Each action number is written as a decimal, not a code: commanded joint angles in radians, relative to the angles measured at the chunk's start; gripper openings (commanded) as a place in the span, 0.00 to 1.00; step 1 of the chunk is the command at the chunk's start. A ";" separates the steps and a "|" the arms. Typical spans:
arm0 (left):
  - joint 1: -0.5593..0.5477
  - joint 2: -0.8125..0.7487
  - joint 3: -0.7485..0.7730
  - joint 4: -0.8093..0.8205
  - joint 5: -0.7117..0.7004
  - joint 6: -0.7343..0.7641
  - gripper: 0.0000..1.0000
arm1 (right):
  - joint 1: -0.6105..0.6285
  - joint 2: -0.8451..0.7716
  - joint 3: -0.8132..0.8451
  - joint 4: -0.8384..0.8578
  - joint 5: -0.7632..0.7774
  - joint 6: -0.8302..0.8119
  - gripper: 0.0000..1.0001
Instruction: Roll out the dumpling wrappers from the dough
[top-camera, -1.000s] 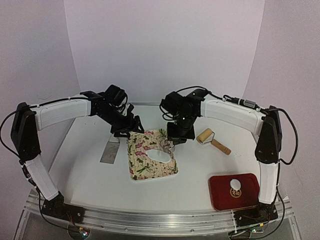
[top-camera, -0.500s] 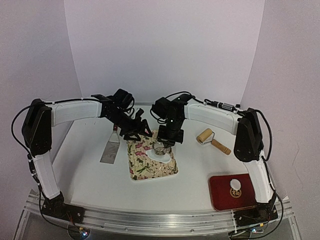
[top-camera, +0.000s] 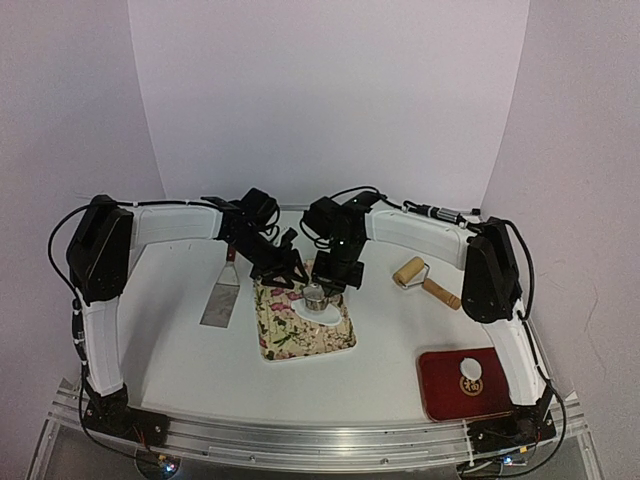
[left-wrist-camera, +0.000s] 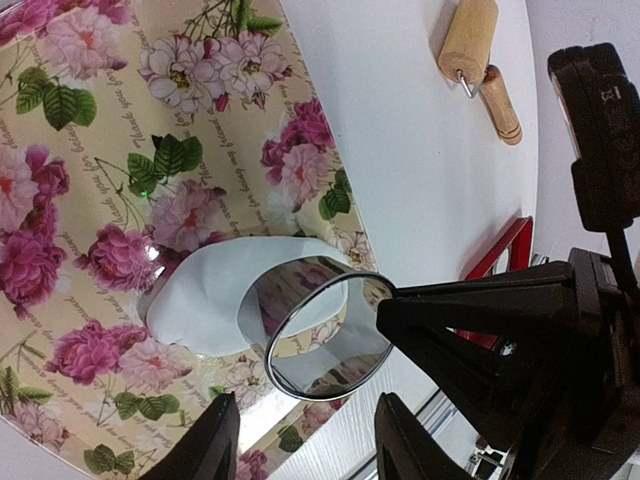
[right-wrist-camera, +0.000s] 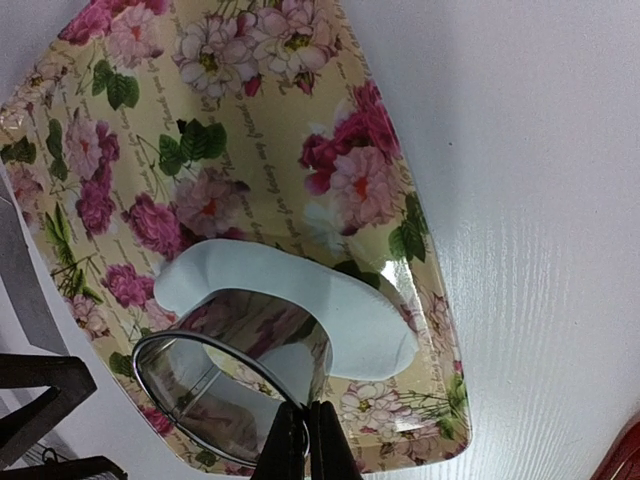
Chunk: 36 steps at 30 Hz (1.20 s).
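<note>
A white dough sheet (top-camera: 324, 314) with a round bite cut from its edge lies on the floral tray (top-camera: 285, 340). My right gripper (right-wrist-camera: 305, 445) is shut on the rim of the metal ring cutter (right-wrist-camera: 225, 365) and holds it upright at the sheet's cut edge; I cannot tell whether it touches. The cutter (left-wrist-camera: 330, 335) and the sheet (left-wrist-camera: 205, 300) also show in the left wrist view. My left gripper (left-wrist-camera: 305, 445) is open and empty, just above the tray beside the cutter. One round dumpling wrapper (top-camera: 470, 367) lies on the red plate (top-camera: 440, 395).
A wooden rolling pin (top-camera: 424, 280) lies right of the tray. A metal spatula (top-camera: 220, 300) lies left of the tray. The red plate sits at the near right, by the right arm's base. Both arms crowd over the tray's far edge.
</note>
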 joint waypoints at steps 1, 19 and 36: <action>0.006 0.014 0.059 0.026 0.029 0.013 0.45 | -0.010 0.010 -0.007 0.034 -0.014 0.021 0.00; 0.006 0.061 0.059 0.024 0.049 0.008 0.41 | -0.029 0.027 -0.075 0.094 -0.056 0.012 0.00; 0.006 0.074 0.037 0.033 0.045 -0.007 0.38 | -0.034 0.030 -0.135 0.122 -0.109 -0.010 0.00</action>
